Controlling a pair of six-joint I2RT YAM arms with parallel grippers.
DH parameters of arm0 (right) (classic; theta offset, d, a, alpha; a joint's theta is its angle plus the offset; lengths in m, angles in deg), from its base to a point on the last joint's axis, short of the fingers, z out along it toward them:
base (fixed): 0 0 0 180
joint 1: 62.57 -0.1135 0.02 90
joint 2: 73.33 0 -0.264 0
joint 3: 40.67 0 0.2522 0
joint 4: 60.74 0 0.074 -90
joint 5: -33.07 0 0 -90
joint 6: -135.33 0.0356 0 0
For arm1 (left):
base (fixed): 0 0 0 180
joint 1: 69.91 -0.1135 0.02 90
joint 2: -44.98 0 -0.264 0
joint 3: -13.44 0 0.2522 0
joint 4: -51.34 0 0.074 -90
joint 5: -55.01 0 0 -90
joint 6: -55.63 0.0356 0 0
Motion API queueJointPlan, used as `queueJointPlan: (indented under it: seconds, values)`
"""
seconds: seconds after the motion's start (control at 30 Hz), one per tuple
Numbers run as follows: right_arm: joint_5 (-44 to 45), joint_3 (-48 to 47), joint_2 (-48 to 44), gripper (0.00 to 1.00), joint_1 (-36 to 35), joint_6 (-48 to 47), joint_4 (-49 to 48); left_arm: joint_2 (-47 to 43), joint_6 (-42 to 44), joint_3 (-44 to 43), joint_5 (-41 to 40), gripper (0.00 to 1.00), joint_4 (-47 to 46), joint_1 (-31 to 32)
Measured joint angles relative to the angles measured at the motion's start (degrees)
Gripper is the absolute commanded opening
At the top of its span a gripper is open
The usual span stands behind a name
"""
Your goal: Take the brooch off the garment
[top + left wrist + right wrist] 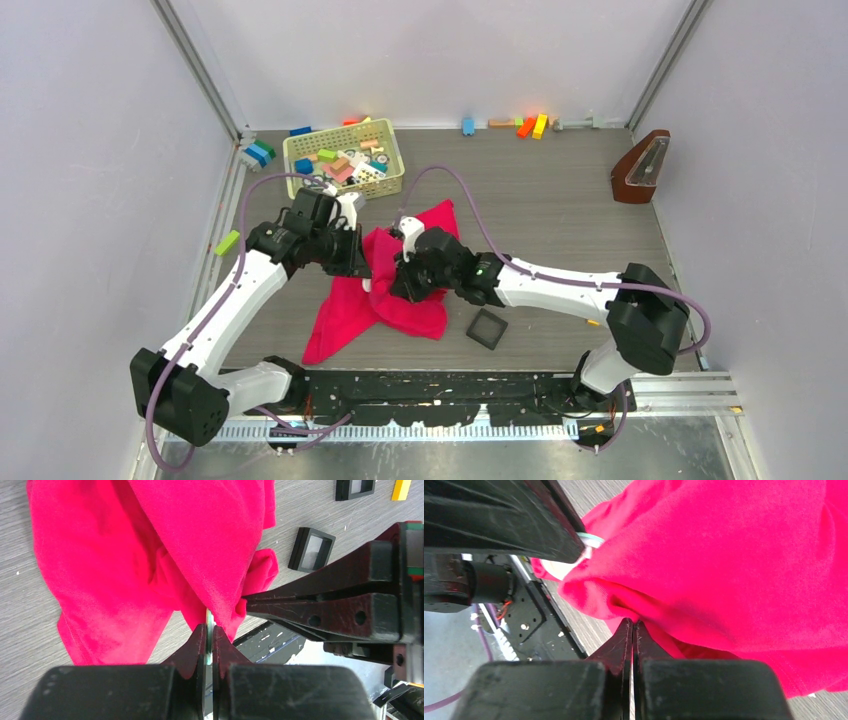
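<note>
The crimson-pink garment (345, 310) lies bunched on the table between both arms, with its middle lifted. My left gripper (209, 626) is shut on the brooch (208, 616), a thin pale disc seen edge-on between the jaws, with cloth still on it. My right gripper (633, 622) is shut on a fold of the garment (734, 555) right beside the brooch. In the right wrist view the brooch's pale rim (591, 541) peeks out under the left finger. In the top view the left gripper (362, 265) and right gripper (402, 275) meet over the cloth.
A yellow basket (395, 160) of toy blocks stands behind the garment. A black square tray (487, 328) lies near the right arm, and one more shows in the left wrist view (311, 549). A brown metronome (641, 168) stands at the far right. Loose blocks (530, 125) line the back wall.
</note>
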Motion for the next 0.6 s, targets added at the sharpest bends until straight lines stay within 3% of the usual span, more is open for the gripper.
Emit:
queueJointPlan:
  seconds: [0.17, 0.43, 0.47, 0.5, 0.57, 0.6]
  values:
    - [-4.7, -1.0, -1.4, 0.00, 4.0, 2.4, -0.4, 0.0, 0.1, 0.0, 0.0, 0.00, 0.0, 0.0]
    - [-6.6, -2.6, -6.3, 0.00, 20.7, 11.9, -2.8, 1.8, 0.4, 0.1, 1.5, 0.00, 0.0, 0.0]
    - [-6.4, -2.6, -6.9, 0.04, 22.1, 12.9, -3.0, 2.2, 0.6, 0.1, 2.0, 0.00, 0.0, 0.0]
    - [-6.3, -2.6, -7.3, 0.24, 23.3, 13.6, -3.0, 2.4, 0.9, 0.2, 2.7, 0.00, 0.0, 0.0]
    - [-6.5, -2.6, -7.8, 0.51, 24.6, 14.6, -2.9, 2.6, 1.1, 0.6, 4.5, 0.00, -0.2, 0.0]
    - [-6.8, -2.6, -7.8, 0.56, 24.8, 14.8, -2.6, 2.6, 1.1, 1.0, 5.6, 0.00, -0.4, 0.0]
